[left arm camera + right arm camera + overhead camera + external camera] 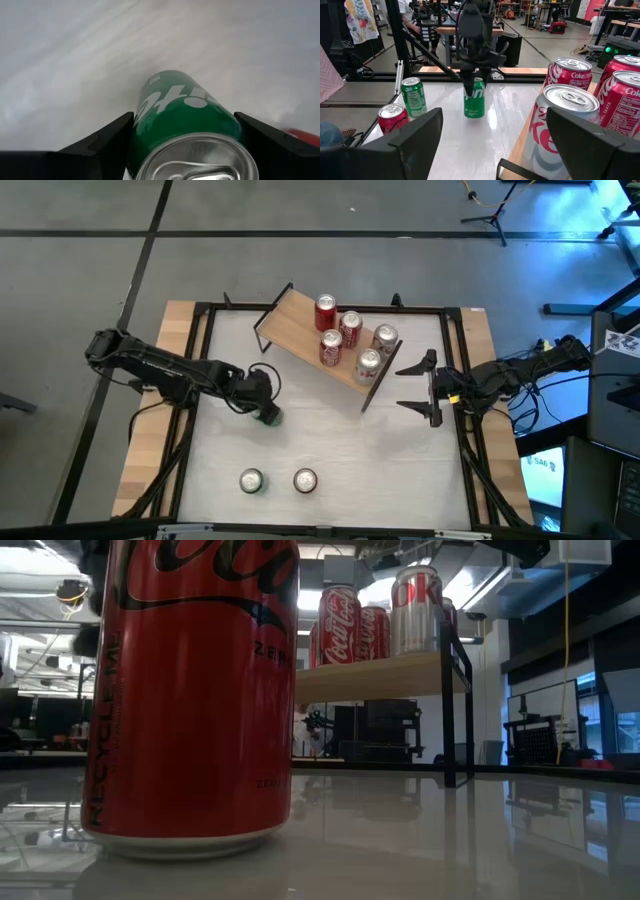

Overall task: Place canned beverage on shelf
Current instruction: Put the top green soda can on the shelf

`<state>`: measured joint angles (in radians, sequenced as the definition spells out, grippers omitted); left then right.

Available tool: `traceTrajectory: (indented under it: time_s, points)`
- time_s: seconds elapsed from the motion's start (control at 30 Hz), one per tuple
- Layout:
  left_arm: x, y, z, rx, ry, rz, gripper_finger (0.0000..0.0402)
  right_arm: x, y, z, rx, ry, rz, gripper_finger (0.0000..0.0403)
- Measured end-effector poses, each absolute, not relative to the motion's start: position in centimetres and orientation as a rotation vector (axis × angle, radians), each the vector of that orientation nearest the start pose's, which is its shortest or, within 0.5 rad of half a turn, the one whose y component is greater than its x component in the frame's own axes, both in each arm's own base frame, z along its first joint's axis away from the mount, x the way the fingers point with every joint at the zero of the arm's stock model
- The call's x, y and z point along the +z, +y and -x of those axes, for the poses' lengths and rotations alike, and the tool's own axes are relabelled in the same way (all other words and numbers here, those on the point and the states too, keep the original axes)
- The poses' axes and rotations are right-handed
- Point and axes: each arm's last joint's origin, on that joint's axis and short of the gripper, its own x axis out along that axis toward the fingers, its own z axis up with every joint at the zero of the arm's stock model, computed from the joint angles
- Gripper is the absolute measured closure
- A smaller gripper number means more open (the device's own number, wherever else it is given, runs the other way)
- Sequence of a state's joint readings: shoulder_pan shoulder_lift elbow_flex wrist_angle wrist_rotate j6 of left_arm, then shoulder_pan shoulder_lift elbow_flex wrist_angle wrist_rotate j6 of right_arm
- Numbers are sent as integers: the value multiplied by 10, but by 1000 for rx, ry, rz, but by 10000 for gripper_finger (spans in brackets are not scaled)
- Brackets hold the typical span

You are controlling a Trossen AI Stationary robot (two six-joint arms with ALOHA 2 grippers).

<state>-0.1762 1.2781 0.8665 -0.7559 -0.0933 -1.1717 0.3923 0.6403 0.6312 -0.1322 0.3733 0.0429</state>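
Now the left gripper (266, 408) holds a green can (474, 98) up off the table toward the left edge, fingers closed on either side. It should carry the can on to the shelf (300, 320), which carries five cans. The right gripper (425, 385) waits open beside the shelf.

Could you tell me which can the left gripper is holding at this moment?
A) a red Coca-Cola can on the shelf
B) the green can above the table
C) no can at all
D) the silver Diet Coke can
B: the left gripper has a finger on either side of the green can, which it holds above the white table, away from the shelf.
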Motion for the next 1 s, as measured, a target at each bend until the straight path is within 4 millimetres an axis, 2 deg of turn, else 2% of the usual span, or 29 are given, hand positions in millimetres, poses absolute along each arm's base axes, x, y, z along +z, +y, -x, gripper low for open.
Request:
traceTrajectory:
  time_s: [0.27,0.53,0.73,0.87,1.0]
  points:
    - [235,-32,-247,348,888,654,113,304,49,-145,16,143,13,54]
    - [244,-25,-258,214,769,352,113,293,56,-161,56,212,29,54]
    - [242,-20,-257,116,815,207,113,284,63,-171,141,267,36,54]
    - [236,-14,-250,90,916,127,113,281,66,-176,168,279,32,54]
    - [229,-10,-240,75,1051,52,113,283,70,-185,168,220,-8,54]
